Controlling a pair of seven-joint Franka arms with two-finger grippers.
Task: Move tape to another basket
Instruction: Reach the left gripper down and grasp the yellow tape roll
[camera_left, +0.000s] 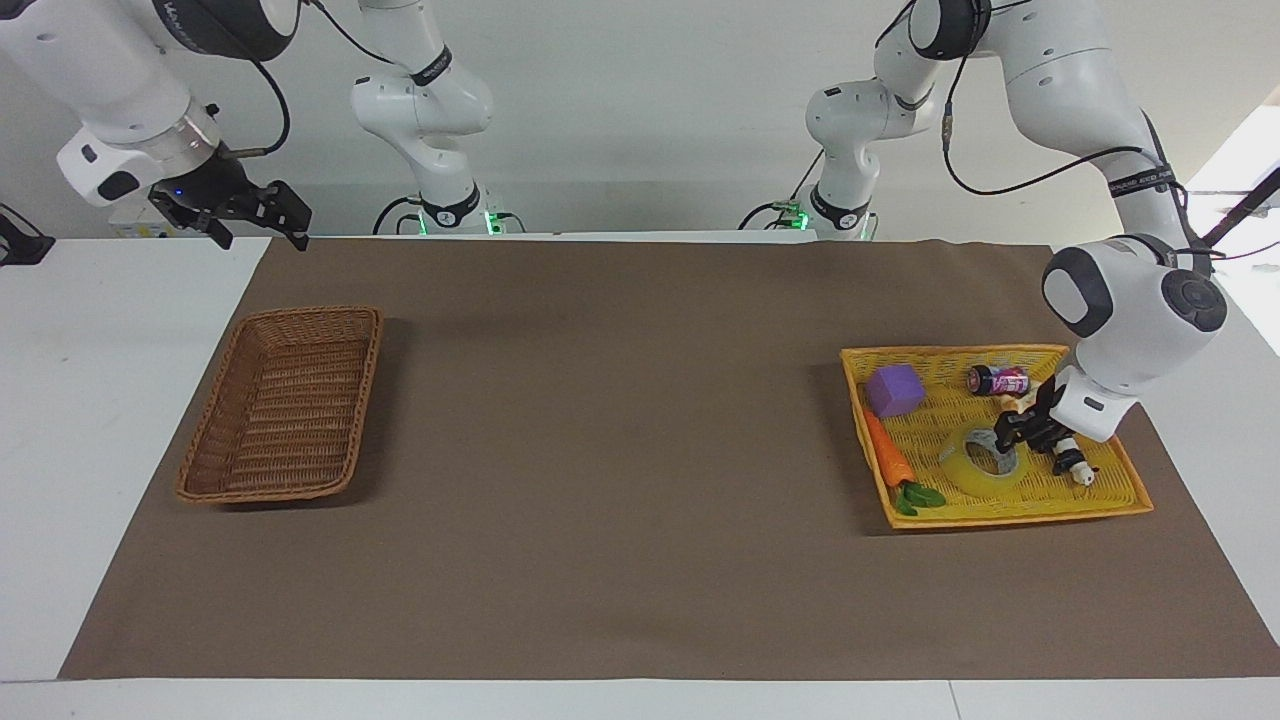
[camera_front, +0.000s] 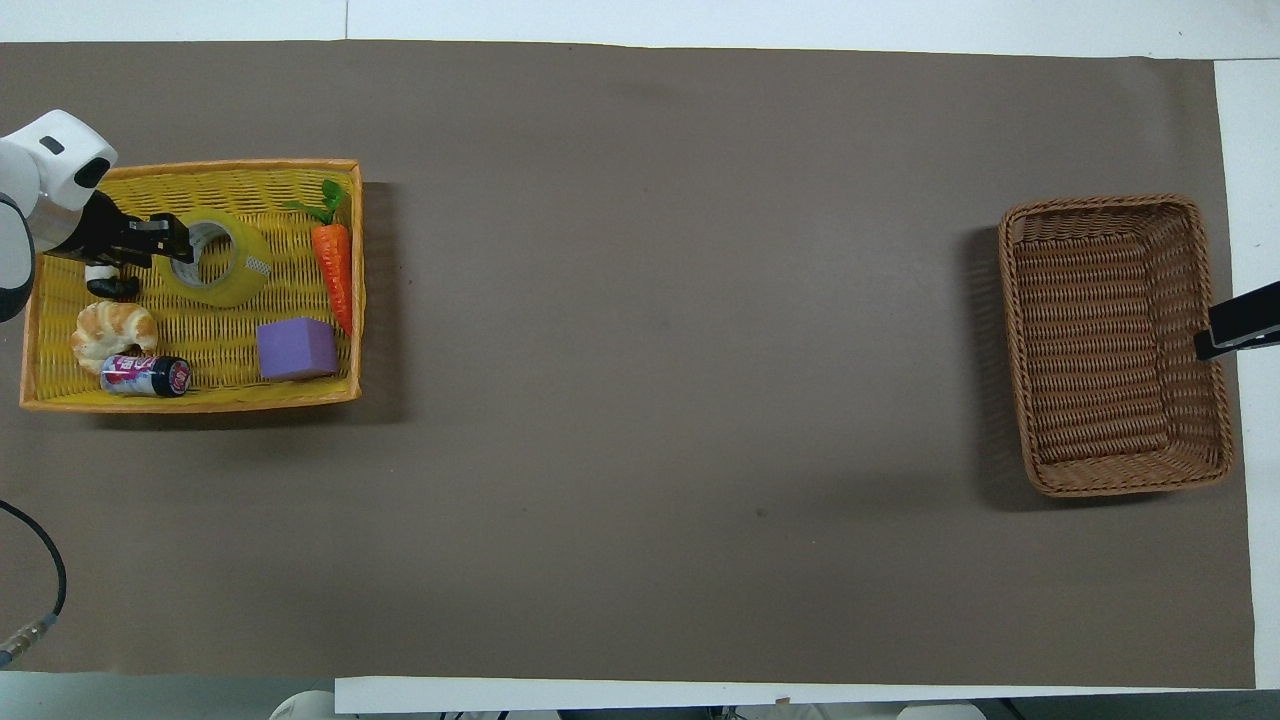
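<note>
The tape (camera_left: 978, 462) lies flat in the yellow tray (camera_left: 1110, 500) beside the toy carrot (camera_left: 888, 455). The left claw (camera_left: 1010, 433) hangs over its rim, seemingly parted and gripping nothing. The right claw (camera_left: 255, 212) waits, parted, near the wicker basket (camera_left: 285, 405).

Plain white wall (camera_left: 650, 90) above a brown-matted (camera_left: 620, 450) white table (camera_left: 100, 400)
</note>
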